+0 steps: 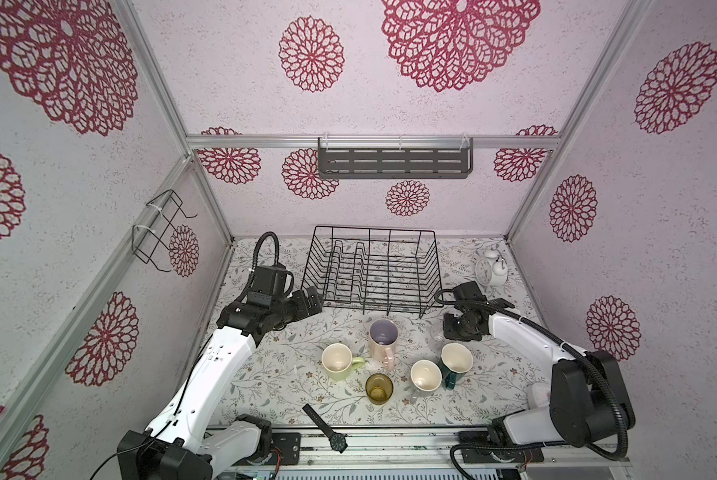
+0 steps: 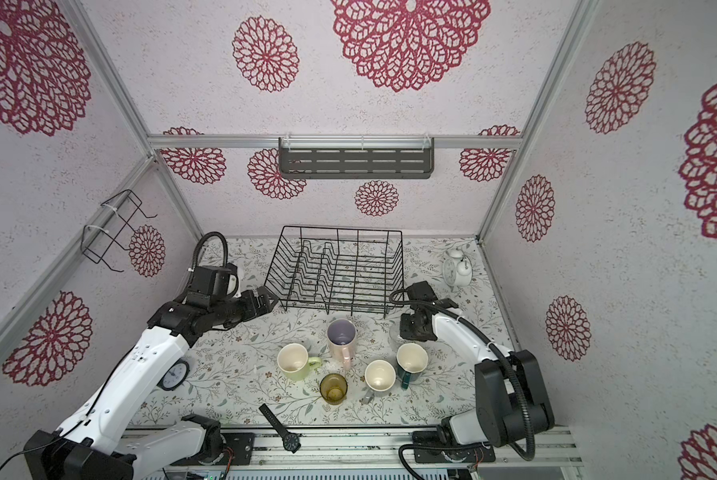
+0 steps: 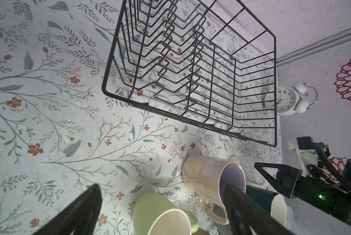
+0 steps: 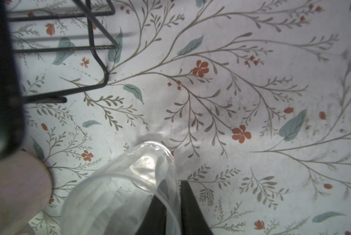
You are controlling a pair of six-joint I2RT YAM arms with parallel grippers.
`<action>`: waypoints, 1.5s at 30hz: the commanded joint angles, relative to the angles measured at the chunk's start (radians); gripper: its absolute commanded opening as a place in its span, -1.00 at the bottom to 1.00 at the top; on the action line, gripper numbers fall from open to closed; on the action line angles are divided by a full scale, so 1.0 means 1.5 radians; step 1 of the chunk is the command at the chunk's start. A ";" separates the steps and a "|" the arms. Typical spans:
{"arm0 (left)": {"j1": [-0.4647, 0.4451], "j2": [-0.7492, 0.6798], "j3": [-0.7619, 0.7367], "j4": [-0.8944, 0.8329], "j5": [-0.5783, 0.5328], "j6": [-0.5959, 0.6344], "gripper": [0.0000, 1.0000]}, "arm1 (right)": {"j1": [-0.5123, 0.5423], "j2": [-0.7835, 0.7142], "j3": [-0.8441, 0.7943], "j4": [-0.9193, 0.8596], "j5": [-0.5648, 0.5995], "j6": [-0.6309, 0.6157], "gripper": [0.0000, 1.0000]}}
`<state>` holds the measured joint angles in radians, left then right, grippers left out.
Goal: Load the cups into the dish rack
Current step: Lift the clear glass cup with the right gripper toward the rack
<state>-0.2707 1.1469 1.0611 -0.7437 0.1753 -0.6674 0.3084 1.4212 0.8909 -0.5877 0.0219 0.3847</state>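
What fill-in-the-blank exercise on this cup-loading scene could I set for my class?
1. The dish rack is ____ of cups.
2. The right gripper pinches the wall of the clear glass, one finger ____ it, one outside.
3. The left gripper has its jaws ____.
4. The tall pink mug is ____ inside.
Missing words: empty; inside; open; lilac.

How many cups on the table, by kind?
mugs: 4 (green mug, pink mug, grey mug, teal mug)
amber tumbler: 1
clear glass: 1
total: 6
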 commanded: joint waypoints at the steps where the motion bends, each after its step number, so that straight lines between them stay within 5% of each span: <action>1: -0.003 -0.001 0.014 0.012 0.006 -0.016 0.95 | -0.001 -0.015 0.001 -0.006 0.027 -0.008 -0.76; 9: -0.003 0.007 0.025 0.025 0.015 -0.027 0.95 | -0.001 -0.039 -0.001 -0.018 0.058 0.005 -1.00; 21: -0.029 -0.013 0.059 0.111 0.051 -0.098 0.95 | -0.015 -0.225 -0.029 -0.053 0.346 0.134 -1.00; 27: -0.101 0.000 0.064 0.192 0.006 -0.098 0.97 | -0.015 -0.349 -0.066 0.130 0.424 0.112 -1.00; 31: -0.151 0.023 0.081 0.254 0.022 -0.111 0.99 | -0.015 -0.398 -0.093 0.313 0.325 0.064 -1.00; 35: -0.165 0.034 0.069 0.342 0.078 -0.131 0.96 | -0.015 -0.409 -0.123 0.476 0.139 0.019 -1.00; 45: -0.166 0.067 0.056 0.464 0.208 -0.207 0.95 | -0.013 -0.339 -0.090 0.569 -0.164 0.027 -1.00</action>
<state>-0.5167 1.2190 1.1446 -0.1371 0.3882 -0.9150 0.2886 0.9100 0.7223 0.1436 -0.0284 0.4500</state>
